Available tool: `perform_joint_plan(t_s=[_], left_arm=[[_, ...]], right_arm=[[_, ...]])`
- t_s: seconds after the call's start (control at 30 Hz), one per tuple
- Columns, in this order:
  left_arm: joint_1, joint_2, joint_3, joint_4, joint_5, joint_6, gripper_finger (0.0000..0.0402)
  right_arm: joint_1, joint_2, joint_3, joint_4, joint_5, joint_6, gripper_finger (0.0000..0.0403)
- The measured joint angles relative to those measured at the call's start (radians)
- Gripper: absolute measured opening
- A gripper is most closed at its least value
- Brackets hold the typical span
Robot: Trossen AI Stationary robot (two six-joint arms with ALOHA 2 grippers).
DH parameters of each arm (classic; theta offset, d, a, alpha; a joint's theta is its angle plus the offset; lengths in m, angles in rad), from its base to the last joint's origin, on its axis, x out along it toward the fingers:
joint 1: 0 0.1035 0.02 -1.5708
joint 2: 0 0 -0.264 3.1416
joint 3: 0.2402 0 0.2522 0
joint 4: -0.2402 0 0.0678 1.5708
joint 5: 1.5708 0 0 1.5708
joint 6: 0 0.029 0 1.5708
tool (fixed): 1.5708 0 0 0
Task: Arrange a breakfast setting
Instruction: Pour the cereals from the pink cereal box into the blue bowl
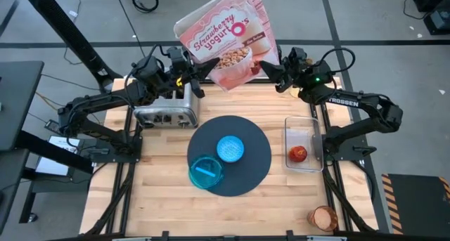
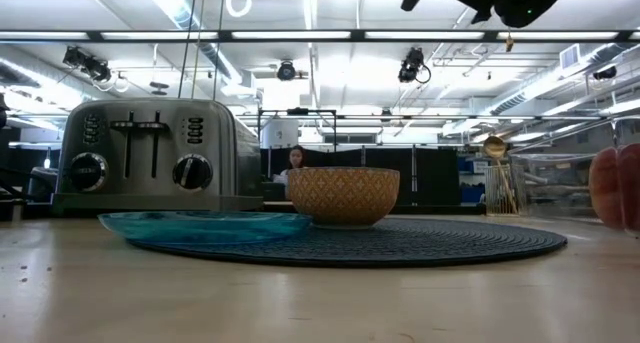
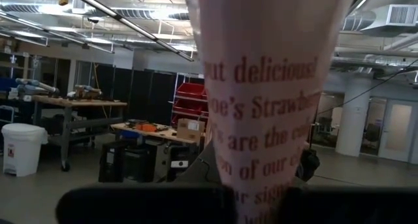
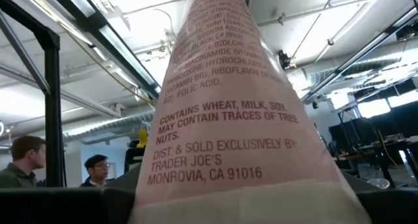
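A pink cereal bag (image 1: pixel 223 37) printed "Strawberry yogurt O's" hangs in the air over the table's far edge. My left gripper (image 1: pixel 199 73) is shut at its lower left corner, above the toaster (image 1: pixel 166 107). My right gripper (image 1: pixel 271 70) is at its lower right corner. On the round dark mat (image 1: pixel 246 164) sits a small blue bowl (image 1: pixel 230 148). A teal plate (image 1: pixel 205 172) lies half over the mat's near left rim. A red fruit (image 1: pixel 298 154) lies in a clear container (image 1: pixel 304 132) at the right. My left gripper pinches the bag's lower left corner (image 3: pixel 261 201) between its two fingers, coming from the table's left and slanting upward. The bag rises past the fingers, clear of the table. My right gripper has the bag's lower right corner (image 4: pixel 235 198) between its fingers, coming from the table's right and slanting upward. The bag stands up tall above them, tilted toward the far side.
The steel toaster stands at the far left, right under the left arm. An amber cup (image 1: pixel 324 217) stands at the near right corner. Bare wood lies along the near edge. People show in the room behind.
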Motion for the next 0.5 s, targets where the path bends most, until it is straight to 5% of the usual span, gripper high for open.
perform_joint_plan(t_s=[0.23,0.5], left_arm=[[0.0,-0.002,0.001,-0.02,-0.001,0.004,0.0032],[-0.009,-0.049,0.001,-0.11,0.0,0.011,0.0138]], right_arm=[[-0.007,-0.007,0.0,-0.005,-0.035,-0.005,0.0204],[-0.048,-0.076,0.0,-0.103,-0.126,-0.009,0.0201]])
